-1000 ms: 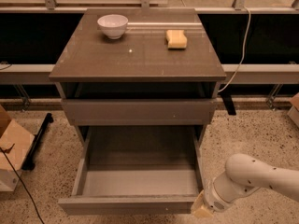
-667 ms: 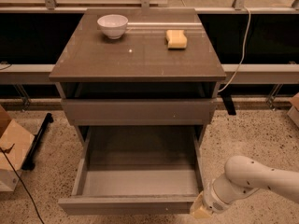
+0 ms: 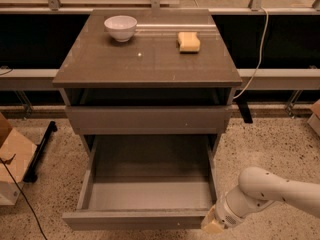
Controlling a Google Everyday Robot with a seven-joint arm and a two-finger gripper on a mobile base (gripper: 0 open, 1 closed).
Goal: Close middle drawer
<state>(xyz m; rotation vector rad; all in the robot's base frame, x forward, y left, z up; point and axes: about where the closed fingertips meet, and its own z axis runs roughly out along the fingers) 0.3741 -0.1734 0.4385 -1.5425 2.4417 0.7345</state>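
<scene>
The middle drawer (image 3: 135, 219) is pulled far out of the grey-brown cabinet, and its paler grey inside (image 3: 150, 194) holds nothing. The taller uppermost front (image 3: 147, 119) stands slightly out above it. The lowest front is hidden under the open drawer. My gripper (image 3: 212, 225) is at the end of the white arm (image 3: 270, 191), low on the right. It sits right at the right end of the middle drawer's front; I cannot tell if it touches.
A white bowl (image 3: 120, 27) and a yellow sponge (image 3: 189, 42) sit on the cabinet top (image 3: 145, 64). A cardboard box (image 3: 12, 161) and a black stand (image 3: 40, 149) are on the floor to the left. A white cable (image 3: 257, 59) hangs at the right.
</scene>
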